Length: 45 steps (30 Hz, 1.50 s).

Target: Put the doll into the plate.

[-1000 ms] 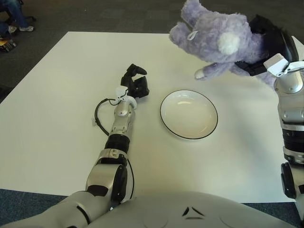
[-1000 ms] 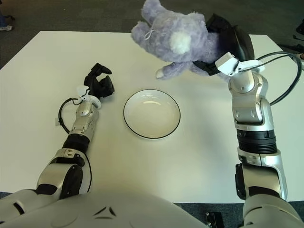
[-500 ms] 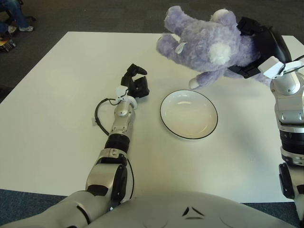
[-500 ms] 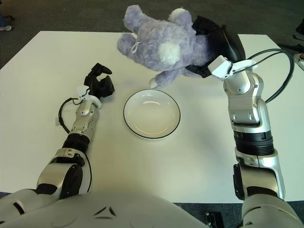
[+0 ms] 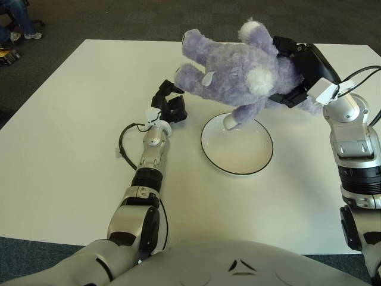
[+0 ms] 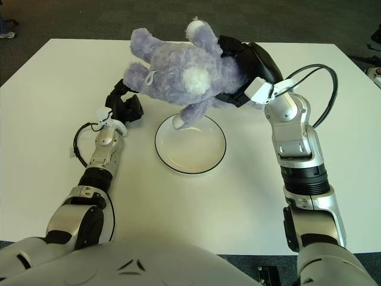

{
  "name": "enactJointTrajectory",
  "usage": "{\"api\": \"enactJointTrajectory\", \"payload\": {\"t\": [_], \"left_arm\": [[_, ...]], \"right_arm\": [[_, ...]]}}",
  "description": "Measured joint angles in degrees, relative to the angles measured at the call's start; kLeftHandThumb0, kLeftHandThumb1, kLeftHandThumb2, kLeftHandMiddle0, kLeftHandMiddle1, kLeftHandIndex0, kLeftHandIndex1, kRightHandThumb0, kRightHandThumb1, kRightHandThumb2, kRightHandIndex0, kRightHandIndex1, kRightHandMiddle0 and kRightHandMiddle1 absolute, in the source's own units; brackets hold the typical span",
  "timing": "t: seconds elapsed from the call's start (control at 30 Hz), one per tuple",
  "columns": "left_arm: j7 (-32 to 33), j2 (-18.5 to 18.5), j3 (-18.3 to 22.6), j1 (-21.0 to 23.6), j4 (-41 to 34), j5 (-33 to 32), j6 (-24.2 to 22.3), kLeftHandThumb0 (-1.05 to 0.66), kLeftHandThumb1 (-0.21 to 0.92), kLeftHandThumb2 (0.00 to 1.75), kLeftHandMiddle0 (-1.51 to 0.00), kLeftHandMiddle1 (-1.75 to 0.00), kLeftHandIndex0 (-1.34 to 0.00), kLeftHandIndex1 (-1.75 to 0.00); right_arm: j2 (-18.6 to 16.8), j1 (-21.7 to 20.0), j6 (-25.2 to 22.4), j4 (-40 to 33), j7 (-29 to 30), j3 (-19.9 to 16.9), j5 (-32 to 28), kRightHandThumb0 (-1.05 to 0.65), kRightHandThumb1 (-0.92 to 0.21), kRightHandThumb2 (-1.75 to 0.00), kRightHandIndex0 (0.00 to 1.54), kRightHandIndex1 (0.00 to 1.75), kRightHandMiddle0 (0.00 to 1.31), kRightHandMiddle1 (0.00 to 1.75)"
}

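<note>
Doll (image 5: 238, 65), purple plush, held in air above far rim of plate (image 5: 237, 143), one foot hanging over rim. Right robot hand (image 5: 297, 65) pinching doll's body. Left robot hand (image 5: 169, 104) parked on desk (image 5: 71, 119) just left of plate, fingers curled, holding nothing.

No text, label, brand, number or sign can be read anywhere.

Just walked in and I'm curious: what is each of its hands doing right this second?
Left hand: resting on the table, fingers curled, holding nothing.
Right hand: closed on the purple doll, held above the plate.
</note>
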State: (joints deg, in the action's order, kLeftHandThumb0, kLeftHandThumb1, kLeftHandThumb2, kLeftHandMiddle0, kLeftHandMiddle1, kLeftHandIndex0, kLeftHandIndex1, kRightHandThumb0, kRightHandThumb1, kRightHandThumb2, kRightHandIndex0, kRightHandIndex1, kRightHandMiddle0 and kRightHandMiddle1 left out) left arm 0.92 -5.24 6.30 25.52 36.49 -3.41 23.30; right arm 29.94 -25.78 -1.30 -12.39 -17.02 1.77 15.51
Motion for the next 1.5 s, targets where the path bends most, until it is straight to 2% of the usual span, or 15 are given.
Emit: {"api": "enactJointTrajectory", "payload": {"t": [0.53, 0.8, 1.5], "left_arm": [[7.9, -0.3, -0.2, -0.4, -0.5, 4.5, 0.4, -0.45, 0.42, 1.19, -1.14, -1.75, -0.53, -1.75], [11.5, 0.2, -0.4, -0.7, -1.0, 6.3, 0.1, -0.45, 0.42, 1.19, -1.16, -1.75, -0.53, -1.75], [12.4, 2.1, -2.5, -3.2, -5.2, 7.5, -0.4, -0.44, 0.43, 1.17, -1.18, -1.75, -0.52, -1.75]], "right_arm": [[-2.2, 0.9, -3.0, -0.3, -3.2, 1.4, -1.3, 0.55, -0.13, -1.55, 0.77, 1.75, 0.96, 1.75], [-3.8, 1.1, -3.0, 0.0, -4.9, 2.3, -3.1, 0.54, -0.13, -1.54, 0.76, 1.75, 0.96, 1.75], [-4.2, 2.9, -4.7, -0.7, -5.2, 2.7, -2.5, 0.54, -0.14, -1.53, 0.76, 1.75, 0.96, 1.75]]}}
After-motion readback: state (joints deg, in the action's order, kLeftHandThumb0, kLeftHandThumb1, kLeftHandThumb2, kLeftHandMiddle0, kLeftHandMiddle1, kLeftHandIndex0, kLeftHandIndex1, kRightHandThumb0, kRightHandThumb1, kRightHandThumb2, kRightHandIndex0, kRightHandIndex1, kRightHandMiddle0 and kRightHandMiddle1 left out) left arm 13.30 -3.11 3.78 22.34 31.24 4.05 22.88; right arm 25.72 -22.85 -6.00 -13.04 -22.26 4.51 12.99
